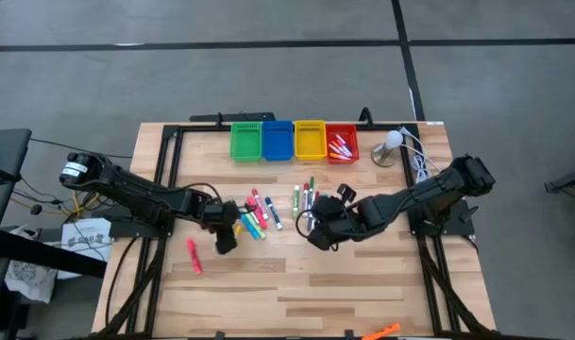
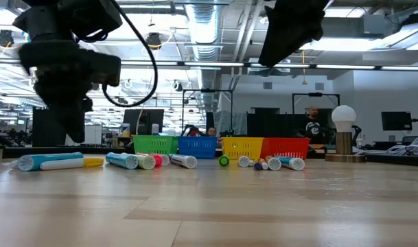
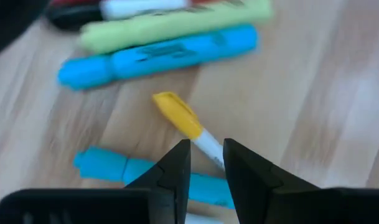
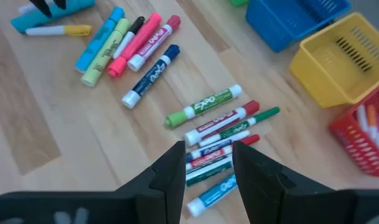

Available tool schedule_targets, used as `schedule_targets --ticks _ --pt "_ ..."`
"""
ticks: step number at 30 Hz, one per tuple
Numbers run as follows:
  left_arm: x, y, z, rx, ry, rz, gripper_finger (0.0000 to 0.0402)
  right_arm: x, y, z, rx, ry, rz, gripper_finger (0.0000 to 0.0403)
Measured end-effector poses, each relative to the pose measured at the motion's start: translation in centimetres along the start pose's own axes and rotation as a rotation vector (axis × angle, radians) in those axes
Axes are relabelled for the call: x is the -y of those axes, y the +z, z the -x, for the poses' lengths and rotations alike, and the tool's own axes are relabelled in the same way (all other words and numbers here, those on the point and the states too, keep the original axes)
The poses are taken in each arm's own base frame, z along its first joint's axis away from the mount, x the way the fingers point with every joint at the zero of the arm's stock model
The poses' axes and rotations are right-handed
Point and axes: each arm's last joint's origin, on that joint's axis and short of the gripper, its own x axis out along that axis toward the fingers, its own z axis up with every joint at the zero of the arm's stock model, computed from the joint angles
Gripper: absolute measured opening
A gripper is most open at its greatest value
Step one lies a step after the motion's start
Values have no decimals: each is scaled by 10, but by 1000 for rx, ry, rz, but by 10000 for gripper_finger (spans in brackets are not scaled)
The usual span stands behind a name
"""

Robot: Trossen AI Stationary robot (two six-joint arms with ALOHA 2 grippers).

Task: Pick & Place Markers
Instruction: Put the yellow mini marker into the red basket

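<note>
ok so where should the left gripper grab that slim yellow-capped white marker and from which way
Grip the slim yellow-capped white marker on its white barrel, just behind the cap, coming straight down. It lies flat on the wooden table, between two cyan markers, and the left gripper already straddles it, fingers across the barrel.

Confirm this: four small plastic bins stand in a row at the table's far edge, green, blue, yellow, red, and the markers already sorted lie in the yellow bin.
Wrong in one respect: the sorted markers lie in the red plastic bin, not the yellow plastic bin, which looks empty. The high view shows it. The row of green, blue, yellow and red is as stated.
</note>
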Motion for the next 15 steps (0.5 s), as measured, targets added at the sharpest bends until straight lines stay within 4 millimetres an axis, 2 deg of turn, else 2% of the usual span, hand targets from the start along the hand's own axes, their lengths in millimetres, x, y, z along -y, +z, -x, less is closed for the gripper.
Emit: schedule_targets --ticks 6,10,15 --pt "-1 9 0 62 -42 387 95 13 6 -9 -29 -45 99 122" --pt "4 11 1 102 -64 513 95 23 11 -16 -43 -72 80 122" --pt "8 6 0 103 -52 579 95 32 16 -21 -50 -92 55 122"
